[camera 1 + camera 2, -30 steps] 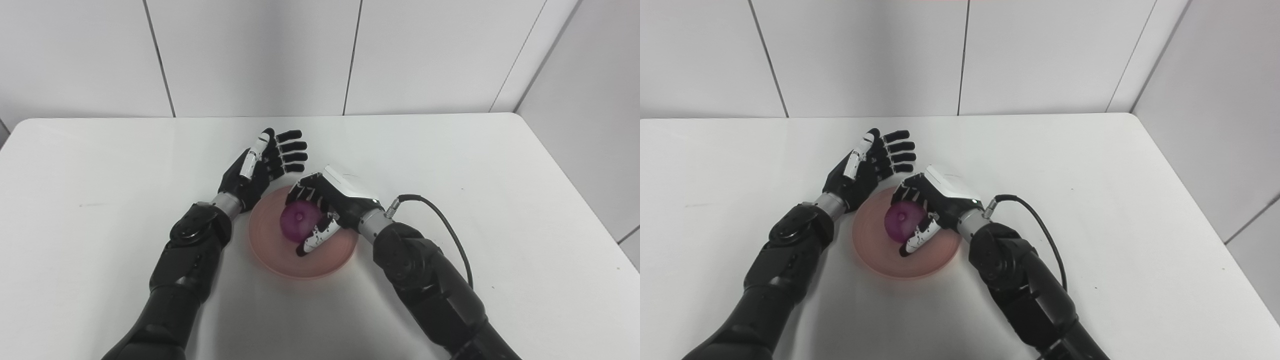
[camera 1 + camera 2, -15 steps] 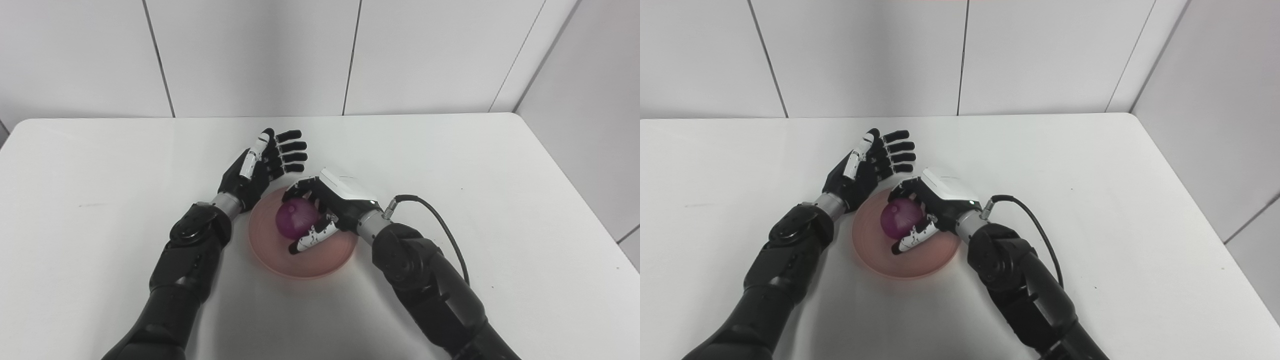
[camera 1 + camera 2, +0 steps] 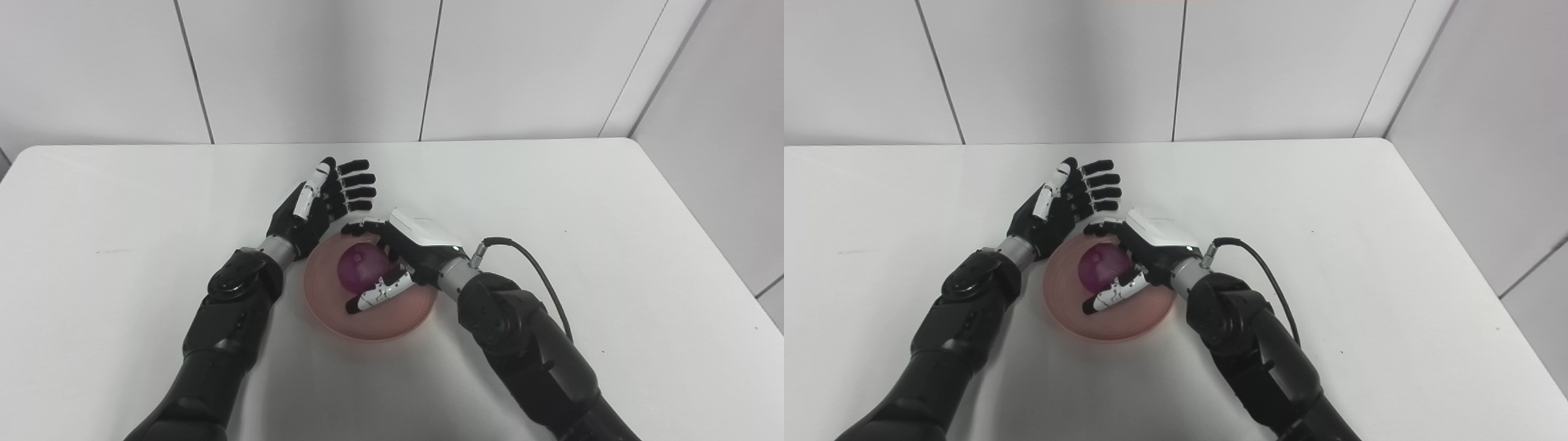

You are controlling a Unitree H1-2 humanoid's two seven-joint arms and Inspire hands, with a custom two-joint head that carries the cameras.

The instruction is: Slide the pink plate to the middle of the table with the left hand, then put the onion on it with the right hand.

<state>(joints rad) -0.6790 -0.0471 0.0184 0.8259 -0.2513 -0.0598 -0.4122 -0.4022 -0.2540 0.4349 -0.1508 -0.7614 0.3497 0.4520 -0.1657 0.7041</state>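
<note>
The pink plate (image 3: 381, 320) lies near the middle of the white table. The purple onion (image 3: 358, 269) rests on the plate's far left part; it also shows in the right eye view (image 3: 1099, 268). My right hand (image 3: 409, 250) is around the onion from the right, with its fingers spread past the onion's far side and its thumb stretched out along the near side. It looks open, no longer squeezing the onion. My left hand (image 3: 320, 201) is open with fingers apart, just beyond the plate's far left rim, holding nothing.
A black cable (image 3: 542, 266) loops from my right wrist over the table to the right. The white table (image 3: 612, 202) ends at tiled walls behind and on the right. Both forearms lie over the table's near part.
My right hand's fingers and thumb have spread apart from the onion, which has settled slightly left and down onto the plate. The left hand and the plate have not moved.
</note>
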